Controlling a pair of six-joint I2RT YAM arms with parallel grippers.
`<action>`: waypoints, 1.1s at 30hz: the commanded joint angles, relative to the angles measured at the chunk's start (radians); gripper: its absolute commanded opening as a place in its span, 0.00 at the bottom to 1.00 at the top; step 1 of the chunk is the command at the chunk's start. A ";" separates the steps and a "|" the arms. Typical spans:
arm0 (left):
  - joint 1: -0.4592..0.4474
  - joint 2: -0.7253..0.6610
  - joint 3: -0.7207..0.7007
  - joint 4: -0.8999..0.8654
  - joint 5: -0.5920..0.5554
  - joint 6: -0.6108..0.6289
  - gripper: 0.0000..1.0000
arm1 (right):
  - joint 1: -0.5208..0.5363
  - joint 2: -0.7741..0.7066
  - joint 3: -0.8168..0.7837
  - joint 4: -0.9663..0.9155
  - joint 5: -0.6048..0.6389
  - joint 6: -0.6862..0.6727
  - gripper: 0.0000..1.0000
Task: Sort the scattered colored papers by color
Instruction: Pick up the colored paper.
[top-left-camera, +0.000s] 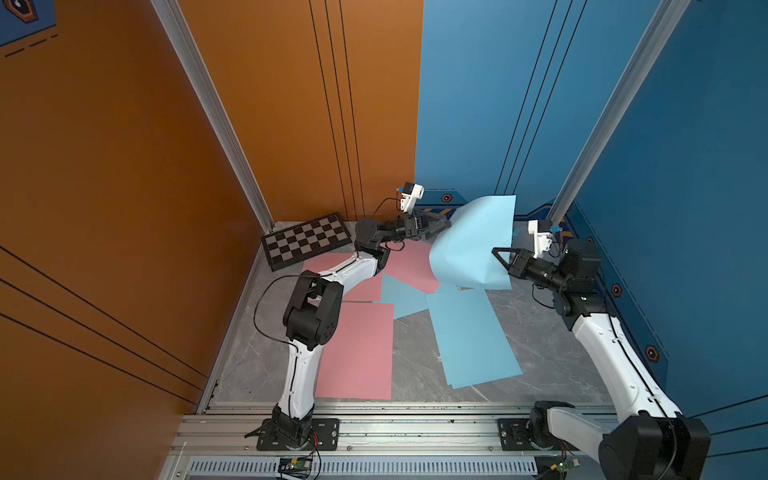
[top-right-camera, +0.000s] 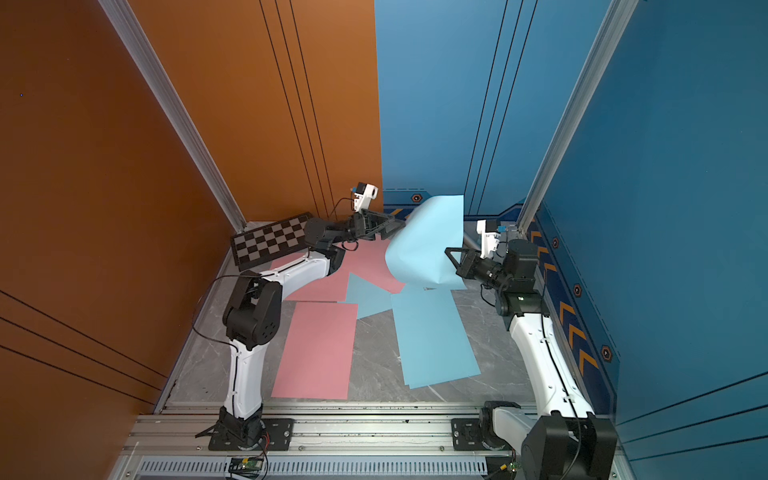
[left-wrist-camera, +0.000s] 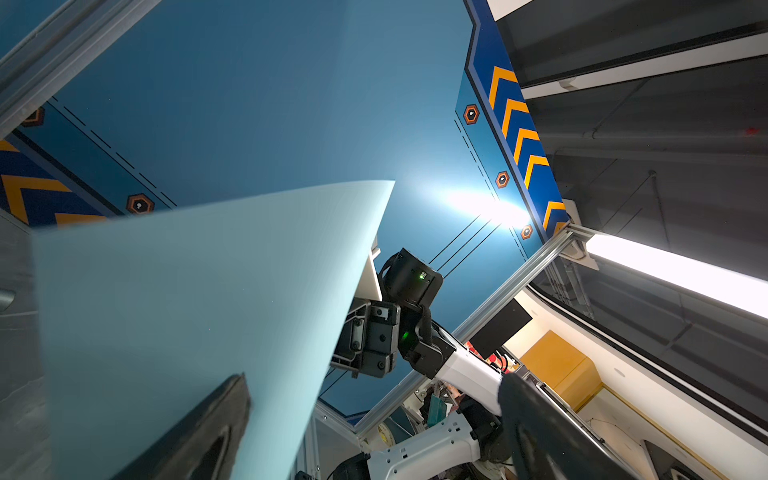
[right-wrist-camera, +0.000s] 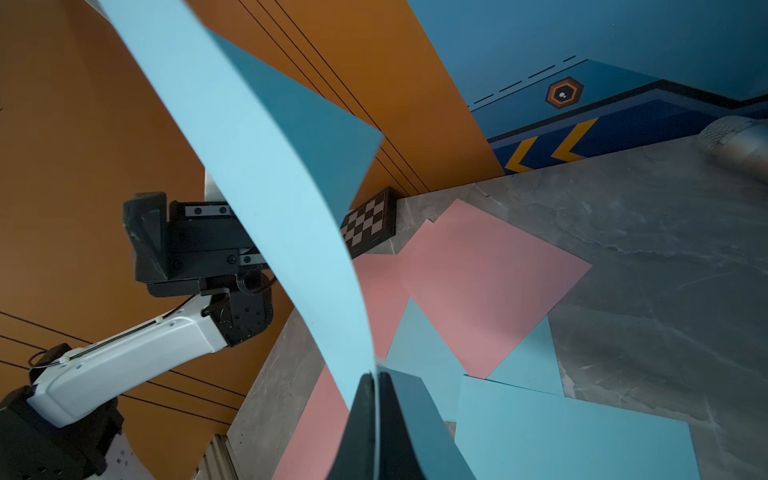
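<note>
Right wrist, right end effector (right-wrist-camera: 376, 377) pinching raised blue paper (right-wrist-camera: 266, 166)

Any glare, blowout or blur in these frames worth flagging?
Left wrist view: hard glare spot on the blue wall, light strip blown out, left gripper fingers soft up close. Right wrist view: right gripper dark and blurred at the lens, shut on the lifted blue sheet; pink sheets in focus. Both top views: even light, no glare.
</note>
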 joint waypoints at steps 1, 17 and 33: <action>0.012 -0.058 -0.053 0.030 0.041 0.058 0.96 | 0.015 -0.003 0.053 -0.114 0.071 -0.073 0.00; 0.076 0.095 -0.221 -0.046 -0.137 0.172 1.00 | 0.185 0.162 0.431 -0.397 0.151 -0.286 0.00; 0.006 0.115 -0.056 0.046 -0.121 0.003 0.98 | 0.088 0.150 0.247 -0.216 -0.009 -0.187 0.00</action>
